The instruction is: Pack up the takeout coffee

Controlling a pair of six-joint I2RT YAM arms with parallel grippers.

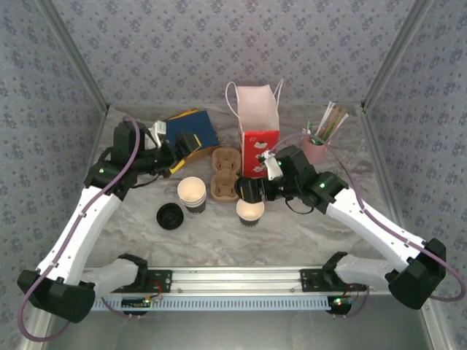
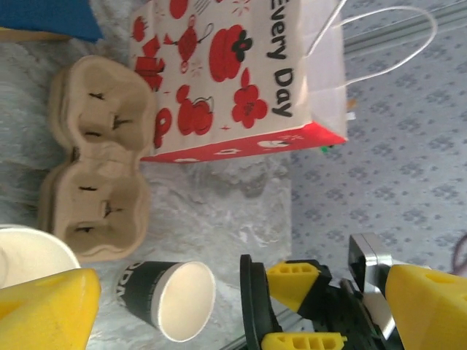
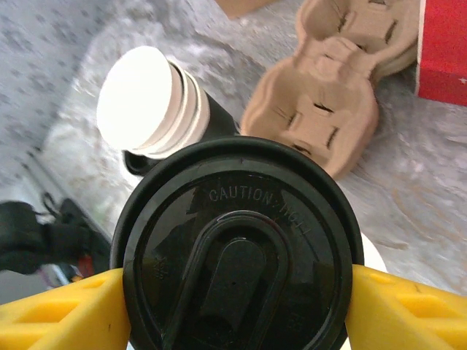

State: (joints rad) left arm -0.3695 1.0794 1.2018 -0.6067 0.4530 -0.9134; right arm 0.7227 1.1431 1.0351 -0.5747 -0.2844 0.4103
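1. Your right end effector [image 1: 253, 191] was clamped on the black lid [image 3: 237, 248], gripping its rim from either side
2. You held that lid over the paper cup [image 1: 249, 212], which stood upright on the tabletop [image 1: 306, 235] just in front of the paper bag [image 1: 259, 131], on the side toward the arm bases
3. Seen from the left wrist, the cup's mouth was uncovered and cream inside, with a gap between it and the lid
4. Your left end effector [image 1: 181, 151] had its jaws wide apart with nothing between them, off to the left of the bag
5. The cup carrier [image 1: 226, 173] lay just left of the bag, the stack of lidless cups [image 1: 192, 194] further left and forward, and the loose lids [image 1: 169, 216] left of that
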